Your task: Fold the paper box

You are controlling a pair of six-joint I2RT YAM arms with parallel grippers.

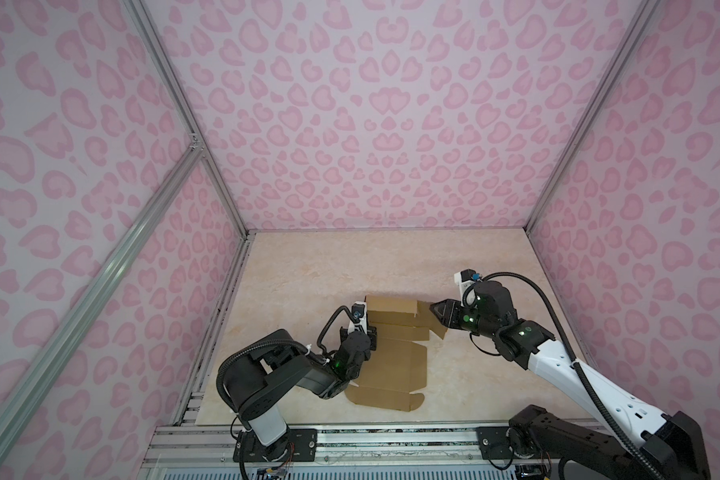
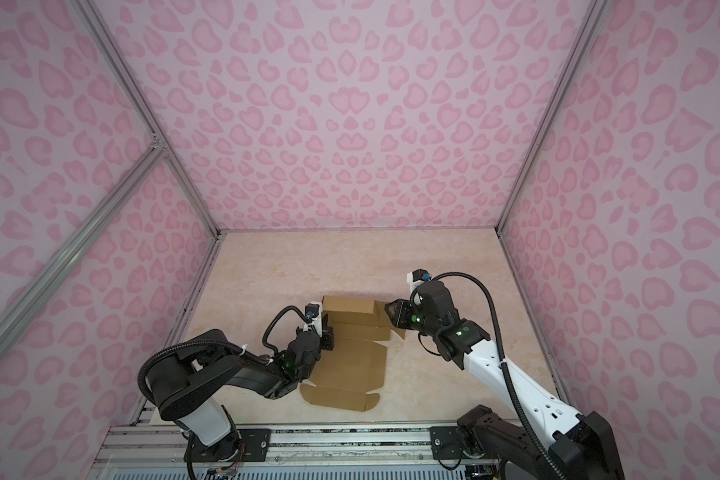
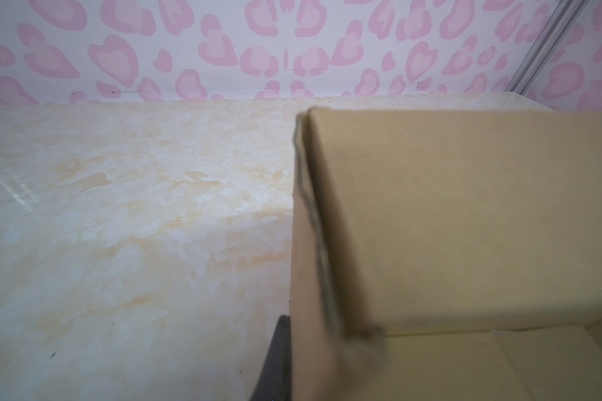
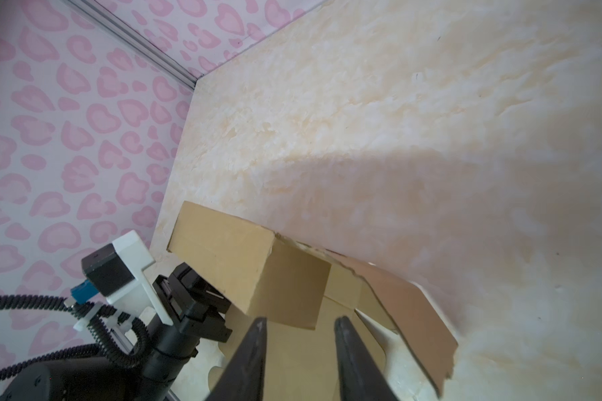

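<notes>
The left claw (image 1: 371,332) is clamped on the left wall of the box (image 1: 395,361). The right claw (image 4: 299,333), jaws apart and empty, sits just right of its raised far corner. The half-folded box lies mid-table (image 1: 308,270), near flaps flat. Beige marbled top; pink heart-patterned walls (image 1: 371,124).

- The paper box (image 2: 350,361) is lying partly folded on the marble-patterned table (image 2: 308,257), its far wall standing up.
- The left gripper (image 2: 328,332) is meeting the box's left edge.
- The right gripper (image 2: 388,308) is pointing at its far right flap.
</notes>
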